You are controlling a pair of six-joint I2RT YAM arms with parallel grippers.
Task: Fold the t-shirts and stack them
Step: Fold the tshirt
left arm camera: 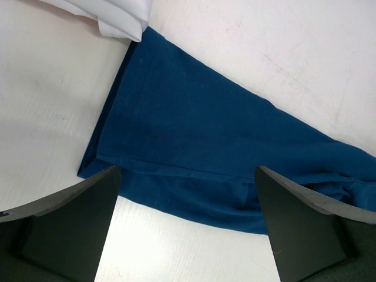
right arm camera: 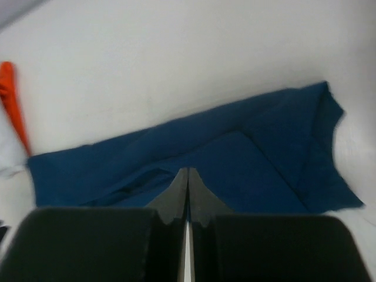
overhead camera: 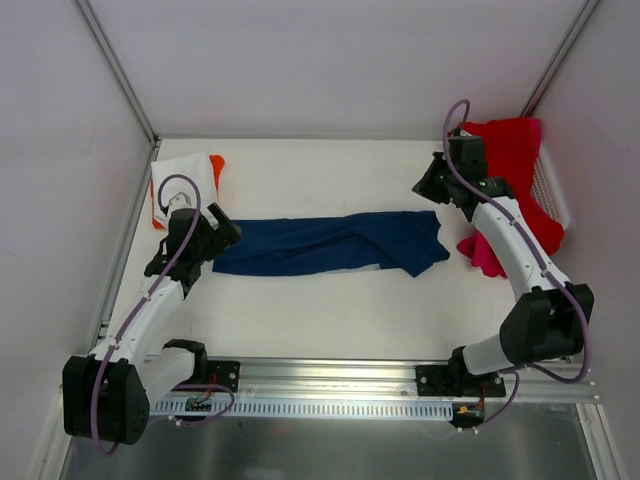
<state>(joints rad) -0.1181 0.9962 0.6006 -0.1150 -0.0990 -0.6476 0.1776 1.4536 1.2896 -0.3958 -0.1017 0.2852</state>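
A navy blue t-shirt [overhead camera: 330, 245] [left arm camera: 223, 135] [right arm camera: 235, 153] lies folded into a long strip across the middle of the table. My left gripper [overhead camera: 222, 230] [left arm camera: 188, 168] hovers over the strip's left end, open wide, with nothing between its fingers. My right gripper [overhead camera: 426, 188] [right arm camera: 188, 171] hangs just behind the strip's right end, shut and holding nothing. A folded white t-shirt [overhead camera: 185, 177] [left arm camera: 117, 14] rests on an orange one [overhead camera: 217, 163] [right arm camera: 9, 100] at the back left. A red t-shirt [overhead camera: 510, 150] and a pink one [overhead camera: 485, 255] are at the right.
A white mesh basket [overhead camera: 555, 190] stands against the right wall with the red shirt draped in it. White walls close off the back and both sides. A metal rail [overhead camera: 330, 385] with the arm bases runs along the near edge.
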